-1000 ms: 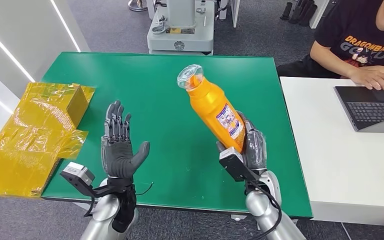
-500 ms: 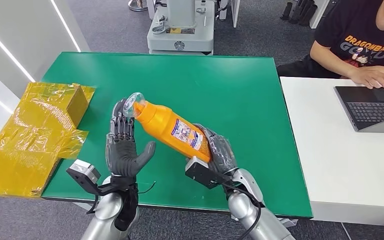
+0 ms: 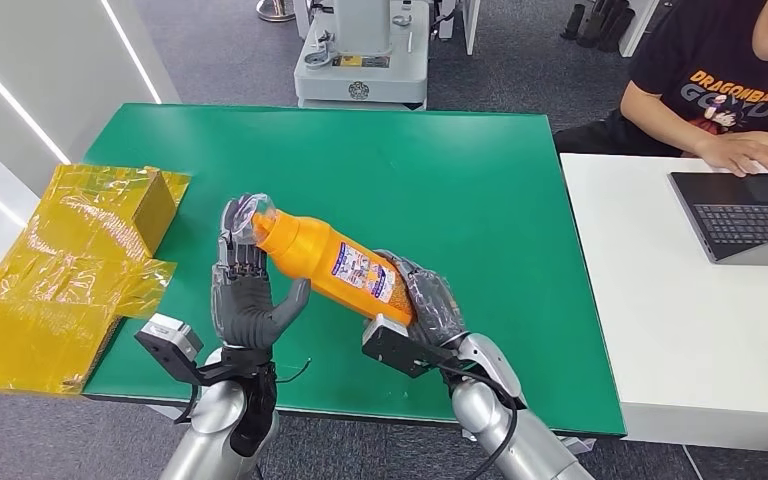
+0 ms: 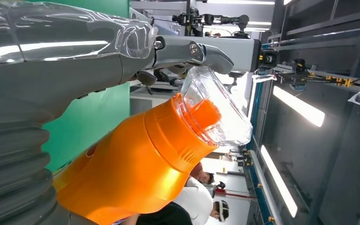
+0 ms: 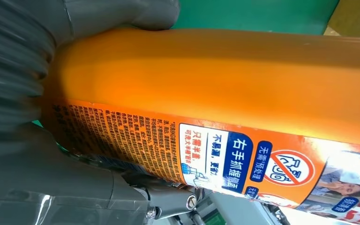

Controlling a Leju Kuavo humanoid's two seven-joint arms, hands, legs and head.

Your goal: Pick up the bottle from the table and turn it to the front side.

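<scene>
Bottle [image 3: 332,263] tipped lower toward left hand [image 3: 247,300], right hand [image 3: 422,300] gripping base

- A green table [image 3: 480,180] carries the scene.
- Crinkled yellow wrapping [image 3: 55,290] drapes over its left edge, spilling past the near left corner.
- A yellow-wrapped box [image 3: 150,205] sits on that wrapping at the left edge.

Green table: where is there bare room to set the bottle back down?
The green table is bare across its far half and its right side toward the white desk. It is crowded near the front left, where the right hand holds the bottle against the left hand, beside the yellow packaging.
</scene>
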